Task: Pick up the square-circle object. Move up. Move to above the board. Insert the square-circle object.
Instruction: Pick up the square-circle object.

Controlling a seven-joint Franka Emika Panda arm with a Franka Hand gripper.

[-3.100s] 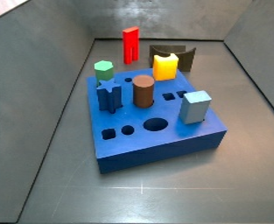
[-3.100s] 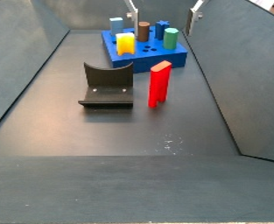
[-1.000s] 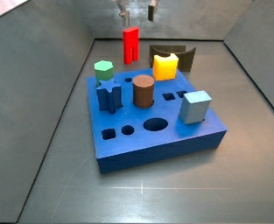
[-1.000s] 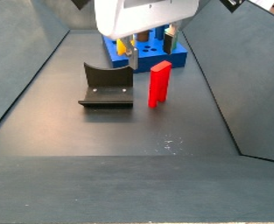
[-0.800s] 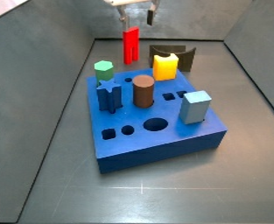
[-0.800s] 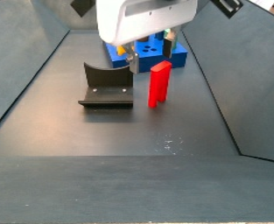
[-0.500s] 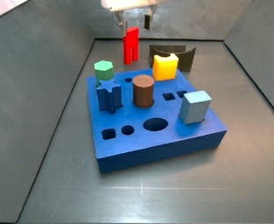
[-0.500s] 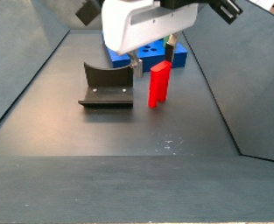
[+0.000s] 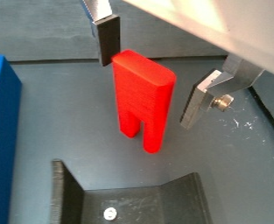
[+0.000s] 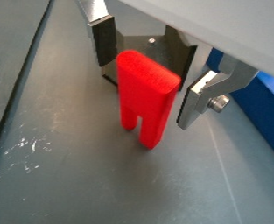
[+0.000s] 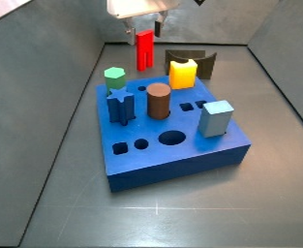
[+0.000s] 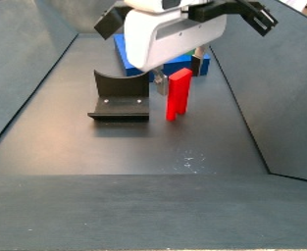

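The square-circle object [image 9: 143, 96] is a tall red block with a slot splitting its lower end into two prongs. It stands upright on the grey floor in both wrist views [image 10: 145, 96] and both side views [image 11: 144, 50] [image 12: 179, 95]. My gripper [image 9: 154, 74] is open and low over it, with one of its fingers [image 9: 108, 39] on each side of the block's top and a gap on both sides [image 10: 149, 74]. The board [image 11: 180, 155] is a thick blue block with holes, nearer the camera than the red block.
The board carries a green peg [image 11: 115, 76], a blue star peg [image 11: 120, 107], a brown cylinder [image 11: 158, 100], a yellow peg [image 11: 182, 72] and a light-blue cube [image 11: 217, 117]. The dark fixture [image 12: 119, 96] stands beside the red block. Grey walls enclose the floor.
The gripper has come down from above the red block until its open fingers flank the block's top. The block and the pegs have not moved.
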